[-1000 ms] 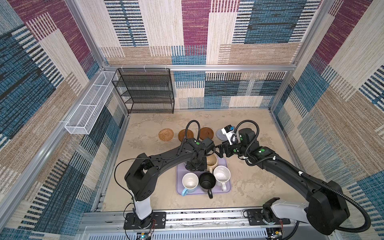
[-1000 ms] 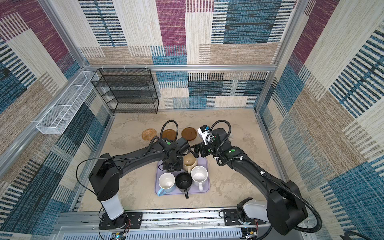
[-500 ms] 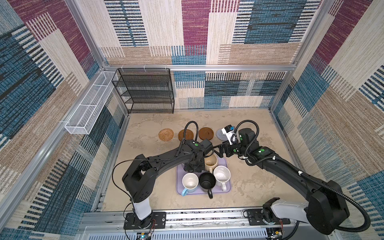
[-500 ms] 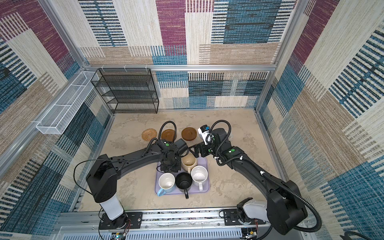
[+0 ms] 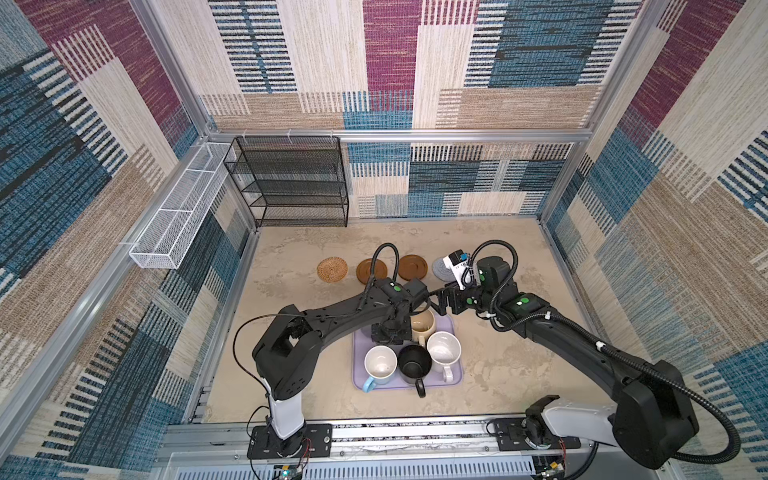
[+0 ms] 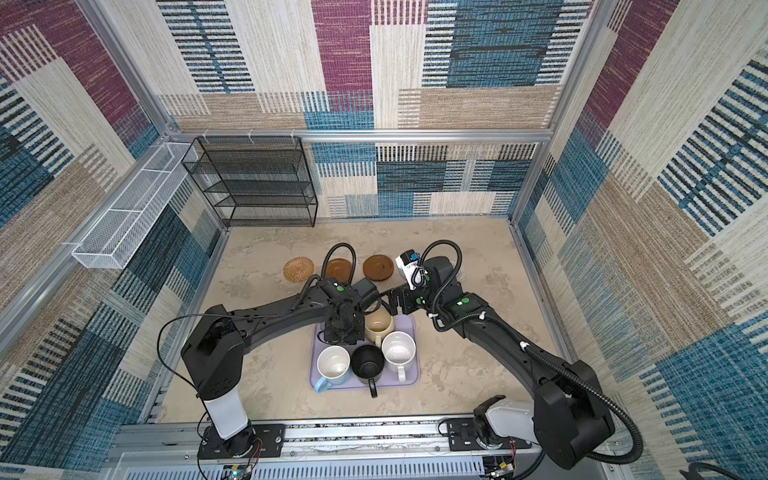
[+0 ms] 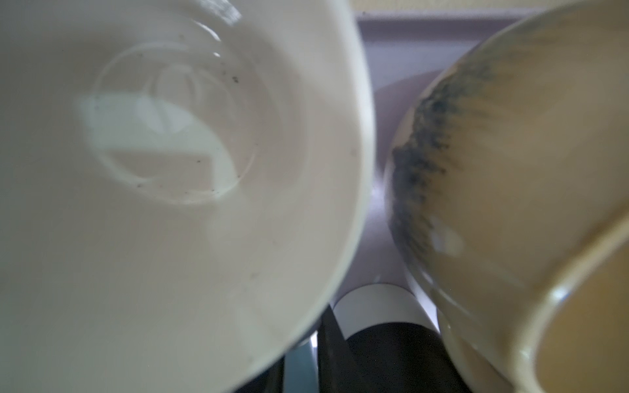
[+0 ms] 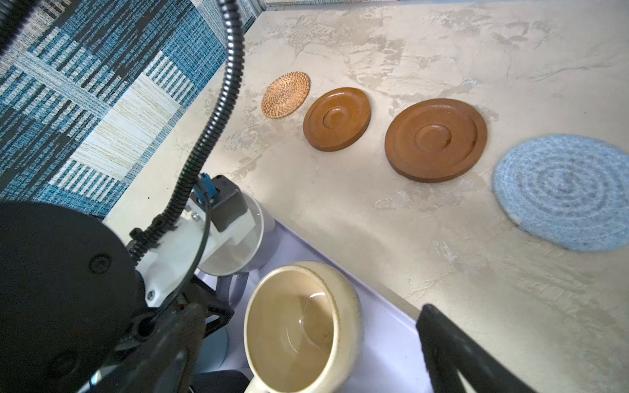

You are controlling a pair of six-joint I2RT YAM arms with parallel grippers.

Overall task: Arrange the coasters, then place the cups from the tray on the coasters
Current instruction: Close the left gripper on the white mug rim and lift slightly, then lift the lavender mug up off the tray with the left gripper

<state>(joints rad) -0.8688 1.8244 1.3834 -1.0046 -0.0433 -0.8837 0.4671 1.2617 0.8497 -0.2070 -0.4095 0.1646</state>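
Four coasters lie in a row at the back: tan rattan (image 5: pixel 332 269), two brown wood (image 5: pixel 369 272) (image 5: pixel 413 267), and grey-blue (image 8: pixel 561 190). The lavender tray (image 5: pixel 390 384) holds the beige cup (image 5: pixel 422 325), light blue cup (image 5: pixel 380 363), black cup (image 5: pixel 413 365) and speckled white cup (image 5: pixel 444 351). My left gripper (image 5: pixel 388 332) reaches down at the tray's back left and is shut on the lavender cup (image 8: pixel 263 217), which it hides in both top views. My right gripper (image 5: pixel 436 303) hovers open just above the beige cup (image 8: pixel 296 326).
A black wire shelf (image 5: pixel 299 183) stands at the back left. A white mesh basket (image 5: pixel 178 216) hangs on the left wall. Both wrists sit close together over the tray's back edge. Aluminium rails (image 5: pixel 374 432) run along the front.
My left gripper has sunk slightly onto the lavender cup and its jaws have closed. The right arm has not moved.
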